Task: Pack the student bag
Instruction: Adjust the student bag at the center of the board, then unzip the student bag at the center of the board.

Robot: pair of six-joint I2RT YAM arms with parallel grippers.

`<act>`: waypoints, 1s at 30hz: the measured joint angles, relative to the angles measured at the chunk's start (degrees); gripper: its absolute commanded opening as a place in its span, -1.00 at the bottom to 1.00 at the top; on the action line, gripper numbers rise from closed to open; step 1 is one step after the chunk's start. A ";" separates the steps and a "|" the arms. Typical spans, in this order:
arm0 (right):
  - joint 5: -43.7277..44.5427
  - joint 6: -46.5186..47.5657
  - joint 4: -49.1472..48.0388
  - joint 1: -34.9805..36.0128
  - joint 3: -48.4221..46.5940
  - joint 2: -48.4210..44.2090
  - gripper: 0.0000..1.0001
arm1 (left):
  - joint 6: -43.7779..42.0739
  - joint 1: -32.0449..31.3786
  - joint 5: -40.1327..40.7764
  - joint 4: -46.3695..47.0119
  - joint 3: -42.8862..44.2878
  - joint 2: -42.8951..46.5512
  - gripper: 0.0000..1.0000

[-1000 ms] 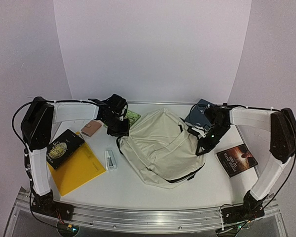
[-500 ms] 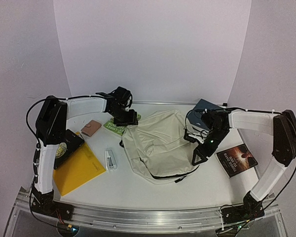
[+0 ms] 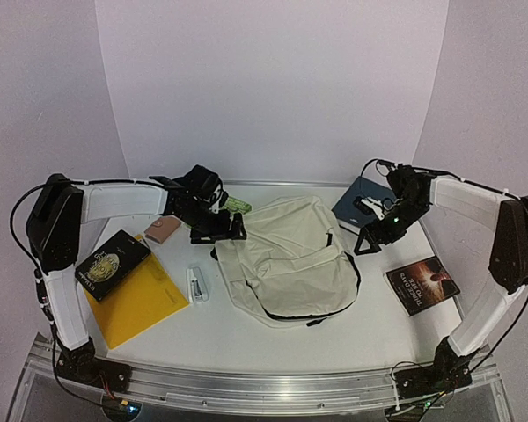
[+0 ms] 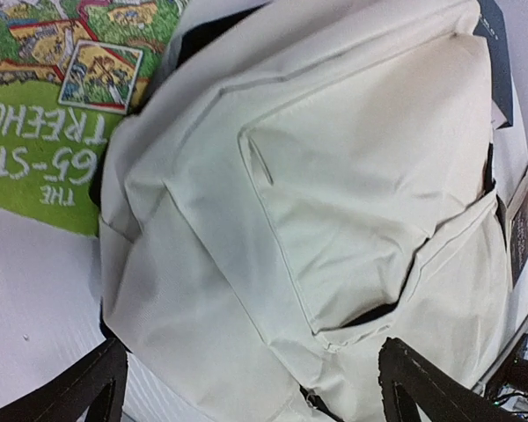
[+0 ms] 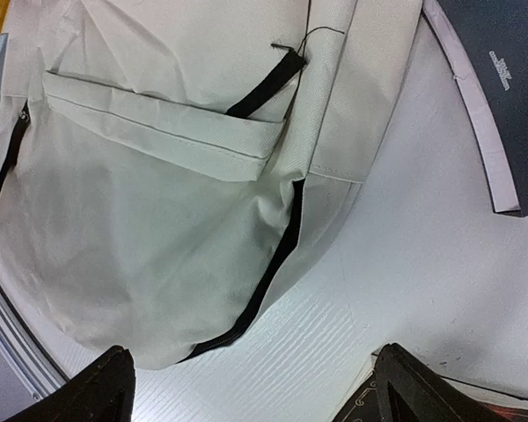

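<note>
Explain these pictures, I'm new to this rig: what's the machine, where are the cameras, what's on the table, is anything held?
Two robot arms are bolted at the near edge of the table, each ending in a two-finger claw. The wide picture looks down from above and behind them; the other two come from a camera on each wrist. A cream backpack lies in the middle. Left of it: a green book, pink wallet, black book, yellow folder and stapler. Right of it: a dark blue book and a brown book. The left claw and right claw are both open near the backpack, holding nothing.
</note>
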State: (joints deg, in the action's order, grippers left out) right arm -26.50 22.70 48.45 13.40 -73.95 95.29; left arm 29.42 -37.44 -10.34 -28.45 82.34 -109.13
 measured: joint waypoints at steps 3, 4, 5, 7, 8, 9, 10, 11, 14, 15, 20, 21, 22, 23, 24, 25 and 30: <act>-0.05 -0.80 -1.16 0.40 -0.27 3.01 0.68 | 1.07 -1.80 -0.50 1.07 -3.52 1.09 0.80; -0.12 -1.01 -1.45 0.52 -0.30 4.35 0.65 | 1.50 -2.38 -0.67 1.56 -4.64 1.12 0.76; -0.19 -1.18 -1.62 0.53 -0.30 5.71 0.63 | 2.12 -2.96 -1.07 2.21 -5.99 1.06 0.69; -0.27 -1.24 -1.90 0.81 -0.20 7.55 0.58 | 2.93 -3.57 -1.84 2.94 -8.11 1.04 0.55; -0.33 -1.20 -2.11 1.00 -0.07 8.25 0.55 | 3.46 -3.76 -2.27 3.40 -9.25 1.01 0.50; -0.37 -1.13 -2.27 1.17 0.16 8.66 0.52 | 3.82 -3.83 -2.62 3.64 -9.98 0.91 0.44; -0.37 -1.10 -2.73 1.32 0.64 8.73 0.48 | 4.15 -3.81 -2.86 3.89 -10.43 0.74 0.39; -0.37 -1.12 -2.98 1.55 1.18 8.74 0.44 | 4.42 -3.78 -3.04 4.23 -10.58 0.33 0.34; -0.31 -0.74 -3.77 2.74 3.07 8.85 0.38 | 5.20 -3.63 -3.23 5.19 -10.54 -1.05 0.20; -0.18 -0.57 -4.15 3.40 3.88 8.88 0.38 | 5.15 -3.61 -3.17 5.28 -10.34 -1.74 0.16; 1.34 0.19 -4.81 8.18 6.75 9.54 0.35 | 5.09 -3.25 -2.92 4.77 -7.12 -5.82 0.01; 1.61 0.25 -4.85 9.10 6.99 9.62 0.35 | 4.96 -3.01 -2.70 4.46 -6.27 -6.33 0.00; 1.75 0.33 -4.84 9.97 7.29 9.64 0.37 | 5.03 -2.70 -2.55 4.25 -5.53 -6.77 0.00; 1.78 0.36 -4.77 10.60 7.45 9.64 0.40 | 4.99 -2.25 -2.49 4.13 -4.81 -7.26 0.02; 1.75 0.41 -4.72 11.21 7.59 9.63 0.42 | 4.94 -1.82 -2.43 4.02 -4.18 -7.67 0.07; 1.56 0.54 -4.68 11.77 7.67 9.61 0.44 | 4.91 -1.44 -2.41 3.96 -3.79 -7.83 0.14; 0.05 1.32 -3.31 12.77 7.78 7.57 0.53 | 4.53 -0.75 -1.93 3.56 -3.51 -6.84 0.30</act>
State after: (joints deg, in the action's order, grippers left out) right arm -26.45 24.02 45.14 26.17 -66.17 102.86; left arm 33.95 -38.20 -12.27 -24.88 78.83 -115.98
